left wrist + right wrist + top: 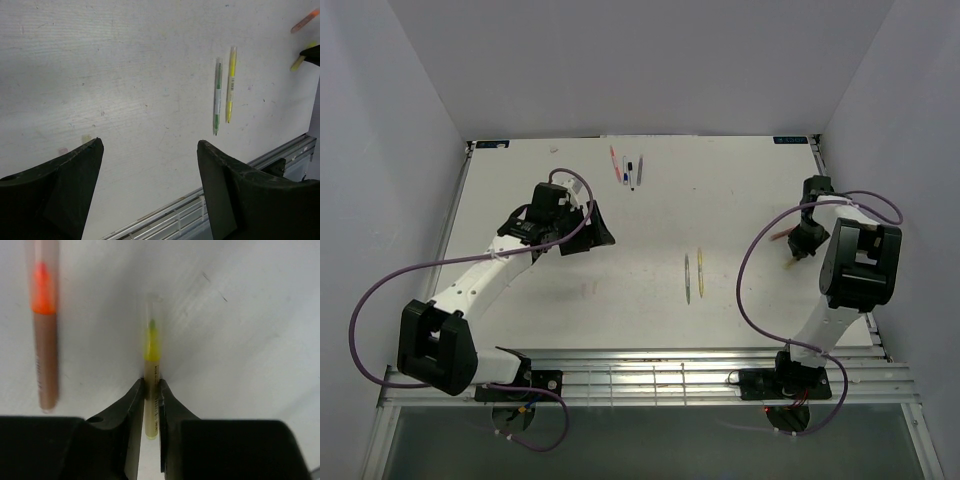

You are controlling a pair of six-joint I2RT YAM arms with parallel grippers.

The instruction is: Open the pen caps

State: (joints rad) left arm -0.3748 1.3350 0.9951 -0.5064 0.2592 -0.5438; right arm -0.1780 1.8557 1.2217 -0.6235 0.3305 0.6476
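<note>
White walls close in a pale, scuffed bench (620, 300), with pens lying in three places. At its right side the right claw (151, 385) is clamped on the barrel of a yellow-tipped pen (151, 352). Its fingers pinch the shaft well back from the tip, so the whole capped end is left sticking out. That looks deliberate: holding the body keeps the cap (152, 310) free for the other arm to pull. The cap seems to be a clear sleeve over the yellow tip, though the wrist view is soft there and I would not swear to it. It appears to be in place, so the opening is not yet done. An orange pen (44, 340) lies just beside, parallel, flat on the surface and untouched.

The left claw (149, 145) hovers over bare bench left of centre, fingers spread wide with nothing between them. It is well apart from the held pen and would have to cross over to take the cap.

Mid-bench, a green pen (217, 95) and a yellow pen (230, 82) lie side by side, close but not clearly touching. A cluster of pens (627, 167) sits near the far edge.

Small dark print runs along the held barrel by the fingers, too blurred to read; no brand is legible anywhere.
</note>
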